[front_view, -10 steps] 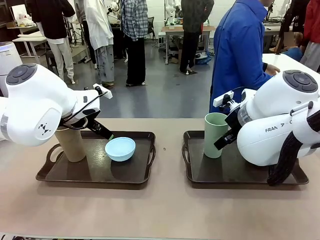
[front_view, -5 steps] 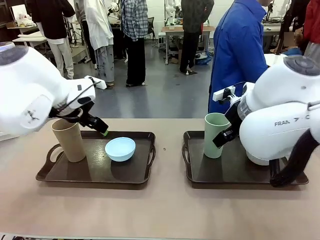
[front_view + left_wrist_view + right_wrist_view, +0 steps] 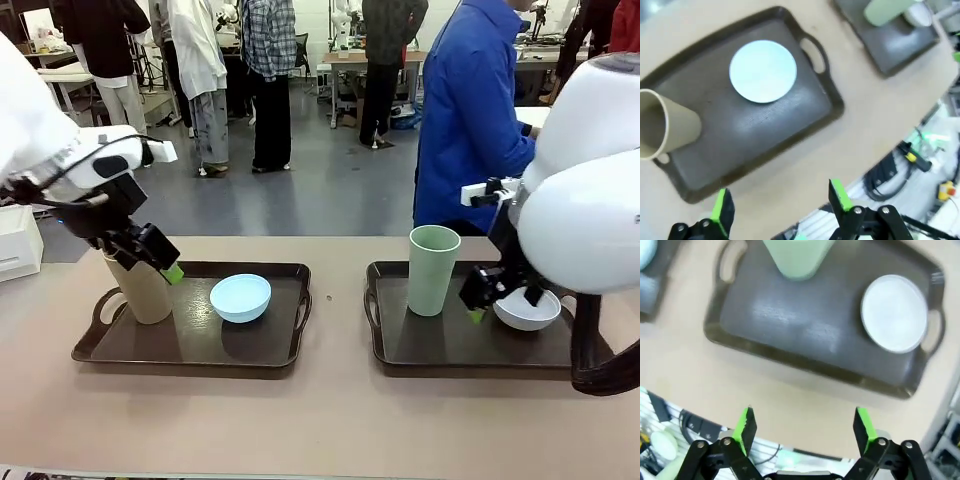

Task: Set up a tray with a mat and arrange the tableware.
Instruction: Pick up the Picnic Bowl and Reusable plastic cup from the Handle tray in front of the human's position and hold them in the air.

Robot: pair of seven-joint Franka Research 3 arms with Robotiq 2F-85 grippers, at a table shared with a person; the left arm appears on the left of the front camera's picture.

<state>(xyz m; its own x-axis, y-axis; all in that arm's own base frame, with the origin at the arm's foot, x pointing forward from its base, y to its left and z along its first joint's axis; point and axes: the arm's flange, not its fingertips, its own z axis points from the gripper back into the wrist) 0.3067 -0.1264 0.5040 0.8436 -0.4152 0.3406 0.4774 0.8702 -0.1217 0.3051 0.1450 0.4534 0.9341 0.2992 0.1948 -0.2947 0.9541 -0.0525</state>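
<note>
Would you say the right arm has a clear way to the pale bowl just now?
Probably yes: the right tool is open and empty, and the pale bowl sits on the right tray apart from the green tumbler, with nothing over it.

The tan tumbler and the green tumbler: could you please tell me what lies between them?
In the front view, the blue bowl lies between the tan tumbler and the green tumbler, then a bare strip of table.

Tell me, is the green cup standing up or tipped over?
Standing up. The green cup rests on its base on the right tray, mouth facing up.
</note>
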